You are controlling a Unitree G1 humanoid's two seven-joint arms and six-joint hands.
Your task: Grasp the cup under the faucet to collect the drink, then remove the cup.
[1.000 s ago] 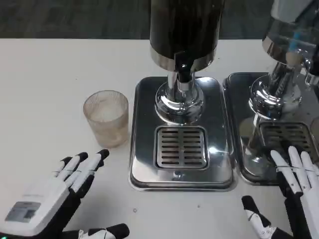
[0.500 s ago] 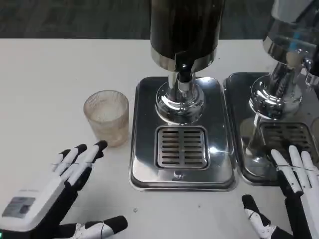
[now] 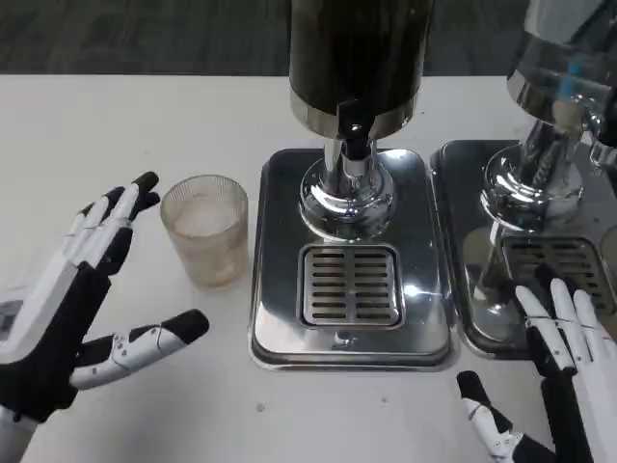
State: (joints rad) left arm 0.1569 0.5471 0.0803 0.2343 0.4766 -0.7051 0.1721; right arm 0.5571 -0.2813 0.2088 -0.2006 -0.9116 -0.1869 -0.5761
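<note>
A ribbed clear glass cup (image 3: 205,228) stands upright on the white table, left of the steel drip tray (image 3: 280,318). The dark drink dispenser's faucet (image 3: 353,135) hangs over the tray's grate (image 3: 351,285), with nothing under it. My left hand (image 3: 72,289) is open at the lower left, fingers spread left of the cup and thumb reaching below it, not touching it. My right hand (image 3: 559,376) is open at the lower right, fingers stretched over the front edge of the second tray.
A second dispenser (image 3: 559,87) with its own steel tray (image 3: 463,289) stands at the right. The white table (image 3: 116,125) stretches to the left and behind the cup.
My left hand has risen and moved left and forward, still open beside the cup. The right hand has shifted slightly. The cup has not moved.
</note>
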